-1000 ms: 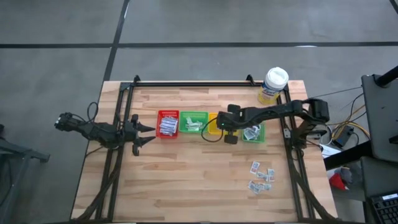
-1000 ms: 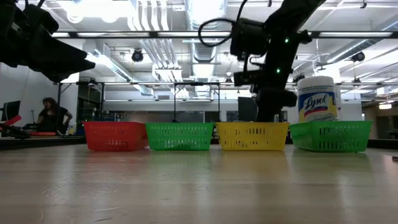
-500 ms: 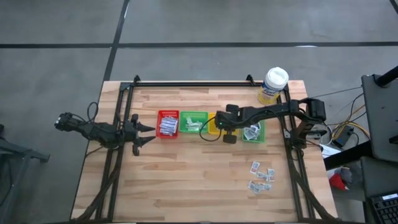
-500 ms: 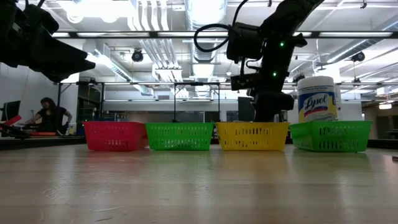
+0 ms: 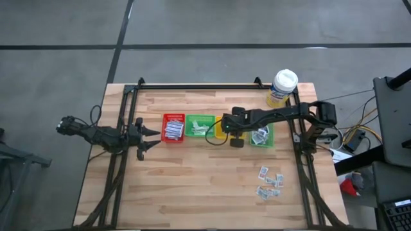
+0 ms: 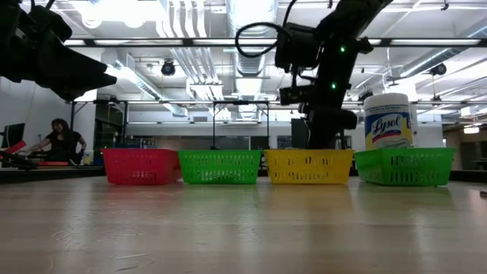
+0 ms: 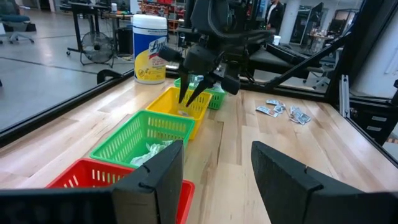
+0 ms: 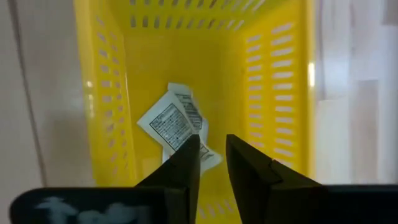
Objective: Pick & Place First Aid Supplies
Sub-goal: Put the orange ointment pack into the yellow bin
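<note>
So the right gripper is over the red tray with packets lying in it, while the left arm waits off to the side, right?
Not quite: the right gripper is over the yellow tray, not the red one. The right wrist view shows packets lying on its floor. The left gripper does wait off to the side.

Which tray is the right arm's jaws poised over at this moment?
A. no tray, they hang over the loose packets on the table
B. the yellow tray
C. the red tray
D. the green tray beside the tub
B: the right gripper looks straight down into the yellow tray, where white printed packets lie on its floor.
</note>
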Robot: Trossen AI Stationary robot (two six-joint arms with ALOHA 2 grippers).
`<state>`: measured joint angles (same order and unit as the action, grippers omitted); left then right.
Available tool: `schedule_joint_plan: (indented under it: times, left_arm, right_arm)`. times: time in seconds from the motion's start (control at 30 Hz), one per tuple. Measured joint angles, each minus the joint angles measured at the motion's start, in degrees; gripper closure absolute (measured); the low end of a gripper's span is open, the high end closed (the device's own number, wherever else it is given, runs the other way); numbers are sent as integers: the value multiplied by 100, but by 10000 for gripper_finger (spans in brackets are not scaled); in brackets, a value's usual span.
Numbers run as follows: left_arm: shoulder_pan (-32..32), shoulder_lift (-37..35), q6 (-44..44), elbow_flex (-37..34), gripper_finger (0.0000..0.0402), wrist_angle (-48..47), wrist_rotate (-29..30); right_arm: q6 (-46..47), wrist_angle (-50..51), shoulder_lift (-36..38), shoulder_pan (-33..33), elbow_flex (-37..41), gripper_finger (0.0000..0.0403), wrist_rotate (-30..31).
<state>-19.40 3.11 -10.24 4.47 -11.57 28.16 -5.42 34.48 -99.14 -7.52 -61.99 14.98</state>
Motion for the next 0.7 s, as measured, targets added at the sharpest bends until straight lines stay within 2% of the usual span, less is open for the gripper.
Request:
schedule_joint_plan:
  times: [0.13,0.37,0.53,0.7]
  left_arm:
    - [-1,0,0,0,213,0,0]
    - [-2,0,3,0,213,0,0]
    - [0,0,13,0,213,0,0]
    - [-1,0,15,0,213,1,0]
  right_arm:
    - [109,681,37,17,-501,314,-2]
    - [1318,3084,46,119,-1772,312,-229]
    - [2112,4184,107,229,-2261,324,-1445]
    - [2329,4287,274,439,-2193,333,-2521]
